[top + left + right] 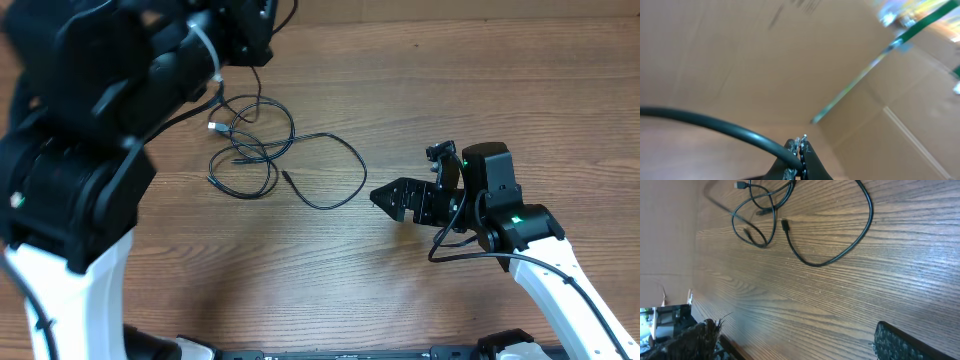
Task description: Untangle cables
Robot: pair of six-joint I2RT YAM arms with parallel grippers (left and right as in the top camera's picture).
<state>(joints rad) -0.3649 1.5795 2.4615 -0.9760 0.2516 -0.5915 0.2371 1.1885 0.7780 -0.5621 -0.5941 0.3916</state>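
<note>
Left end effector [799, 146]: I read fingers together, raised above tabletop [470, 80].
Right end effector [382, 198]: fingers apart, near the cables [262, 150].
Cables: loose tangle, lying flat except one strand held up by the left end effector.

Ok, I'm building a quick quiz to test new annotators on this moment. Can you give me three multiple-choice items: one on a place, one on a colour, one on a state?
1. Where do most of the cables lie?
A. On the wooden table, apart from the right pincer
B. Clamped in the right pincer
C. Hanging over the table's edge

2. What colour are the cables?
A. White
B. Red
C. Black

3. What state is the right pincer in?
A. Shut on a cable
B. Open, holding nothing
C. Shut and empty

Answers:
1 A: the overhead view shows bare wood between the loops and the pincer.
2 C: the cords are thin and black in both the overhead and right wrist views.
3 B: the right wrist view shows its fingers wide apart with only table between them.
</note>
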